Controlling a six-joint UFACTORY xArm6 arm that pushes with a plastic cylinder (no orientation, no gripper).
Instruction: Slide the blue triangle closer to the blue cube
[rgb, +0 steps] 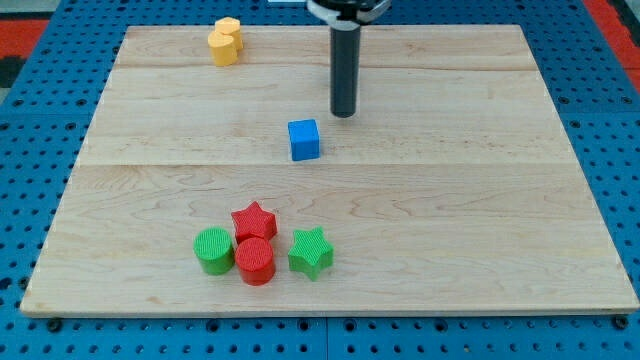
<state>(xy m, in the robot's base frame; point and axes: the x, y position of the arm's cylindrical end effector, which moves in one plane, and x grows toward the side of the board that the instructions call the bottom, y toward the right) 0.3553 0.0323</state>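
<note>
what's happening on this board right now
A single arm with a dark rod is working over a wooden board. My tip rests just above and to the right of the blue cube, not touching it. No blue triangle is visible. Two yellow blocks sit at the top; a red star, red cylinder, green cylinder and green star cluster near the bottom.

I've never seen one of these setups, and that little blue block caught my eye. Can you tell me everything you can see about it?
The blue cube is a small, plain block, solid blue with a matte, plastic-like look. It sits flat and upright on the pale wooden board, near the middle, turned slightly so two side faces show. Nothing touches it. My tip stands just above it and to the view's right, with a gap between. The other blocks lie well away.
</note>
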